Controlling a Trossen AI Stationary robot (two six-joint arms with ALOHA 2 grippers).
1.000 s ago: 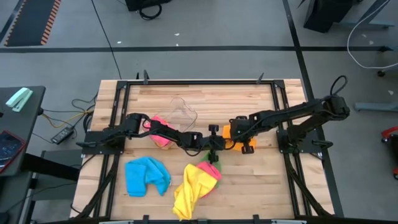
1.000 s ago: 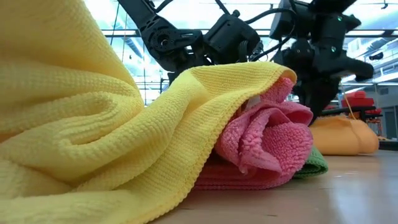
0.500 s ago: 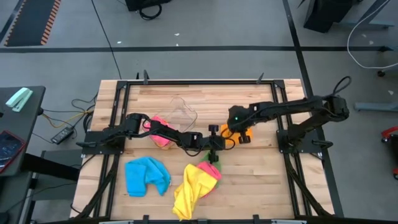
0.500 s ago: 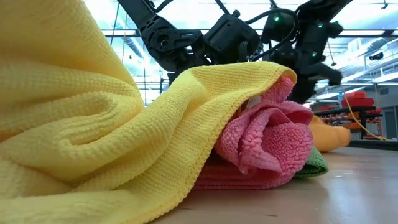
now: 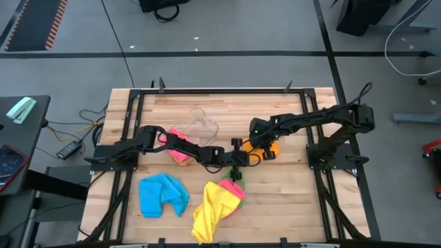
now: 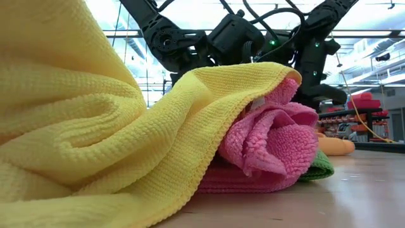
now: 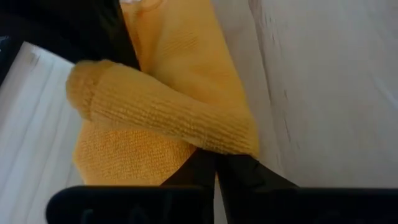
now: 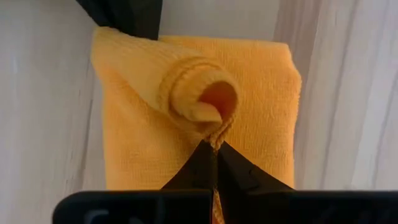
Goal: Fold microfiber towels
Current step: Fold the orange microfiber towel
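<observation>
Both claws pinch orange towel [image 8: 193, 124] – mid-table.

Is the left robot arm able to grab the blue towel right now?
Probably not yet. The left gripper is shut on the orange towel, which the right gripper pinches too. The blue towel lies uncovered, but the left gripper must let go first.

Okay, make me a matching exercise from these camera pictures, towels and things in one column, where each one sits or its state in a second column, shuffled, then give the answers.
Things:
1. orange towel
2. blue towel
3. yellow towel
4. clear tub

Places or states:
A. draped over the pink towel at the table's near edge
B. lying alone, near-left on the table
C. pinched by both grippers, mid-table
D. standing toward the table's far side

Pairs: 1-C, 2-B, 3-A, 4-D
</observation>
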